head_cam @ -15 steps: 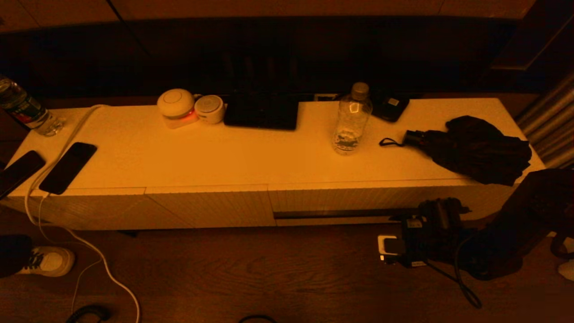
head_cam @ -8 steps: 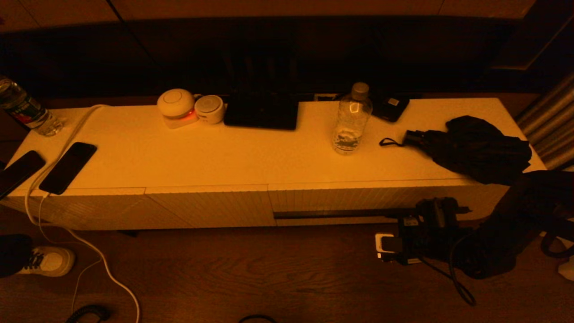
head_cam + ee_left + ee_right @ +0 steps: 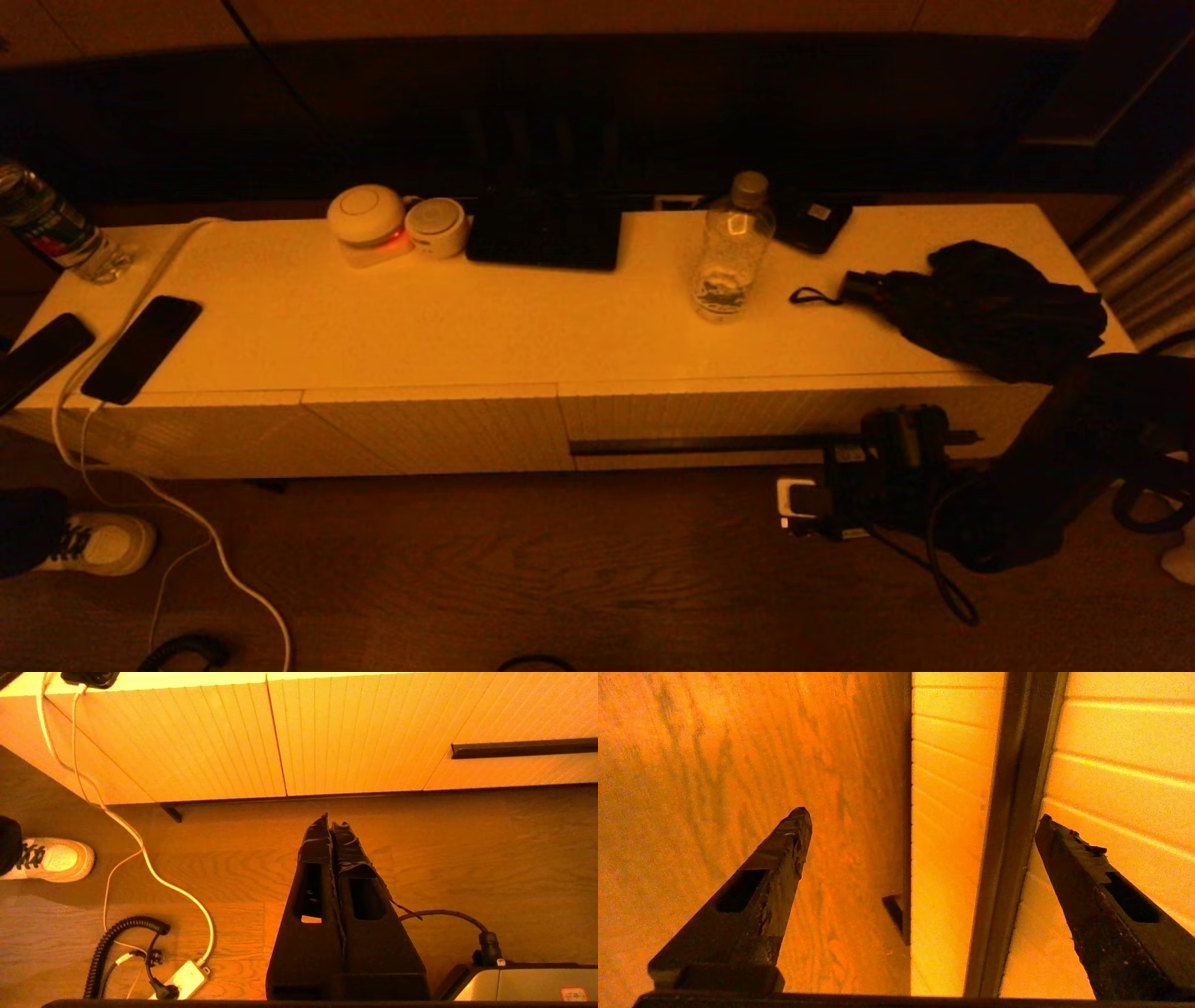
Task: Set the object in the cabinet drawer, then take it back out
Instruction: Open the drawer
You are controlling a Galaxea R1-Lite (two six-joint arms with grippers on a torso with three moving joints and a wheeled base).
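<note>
White ribbed cabinet drawer (image 3: 747, 415) | right pincer (image 3: 920, 821) is hovering, fingers apart, straddling its long handle slot (image 3: 1008, 835) | left pincer (image 3: 331, 828), fingers together, is hanging farther off.

ribbed matt cabinet drawer (image 3: 728, 415), wood-grain floor (image 3: 523, 569)

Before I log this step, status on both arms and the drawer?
Right gripper open at the handle slot. Left gripper shut, parked over the floor. Cabinet drawer closed. Nothing in the way.

No writing could be read anywhere; the label on the water bottle (image 3: 44, 227) was too dim to make out.
</note>
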